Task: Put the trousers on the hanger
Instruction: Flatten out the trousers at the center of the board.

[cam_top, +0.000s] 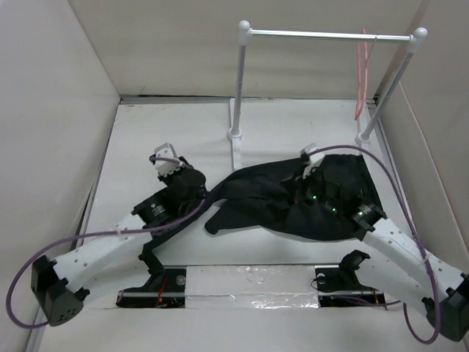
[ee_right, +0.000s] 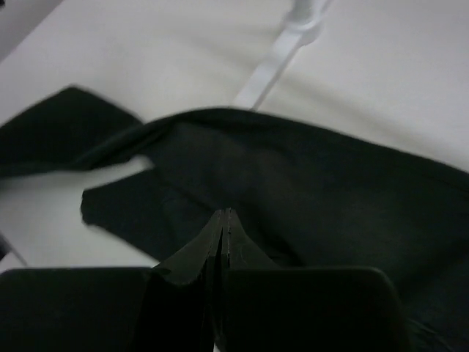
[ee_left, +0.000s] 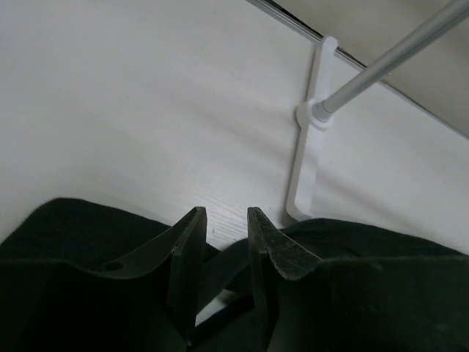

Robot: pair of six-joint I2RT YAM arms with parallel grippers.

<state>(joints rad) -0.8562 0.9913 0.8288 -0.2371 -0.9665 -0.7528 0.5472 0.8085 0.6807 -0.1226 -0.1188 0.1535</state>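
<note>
**Lying crumpled on the table, trousers well apart from the hanger**

Stretching out ahead of both arms is the white table (cam_top: 168, 132), and at its far side stands the rail (cam_top: 322, 34) on two posts.

The trousers (cam_top: 278, 202) lie flat in a black heap, mostly under and around the right gripper (cam_top: 309, 155). One leg trails off towards the left arm. In the right wrist view the cloth (ee_right: 308, 191) fills the ground just past the fingertips, with the rail's foot farther on.

The hanger (cam_top: 360, 73) hangs from the rail near its right end. It is far beyond the right gripper and a little to its right, and it touches no cloth.

The right gripper (ee_right: 226, 214) has its fingers pressed together, tips pointing mostly forward, well above the fabric. I can't tell whether a fold is pinched between them.

The left gripper (cam_top: 167, 160) sits over the table, with the trousers off to its right. From its wrist camera the fingers (ee_left: 189, 242) stand a narrow gap apart, and white table shows through the gap. The rail's near foot (ee_left: 304, 161) lies ahead and to the right of its tips.
</note>
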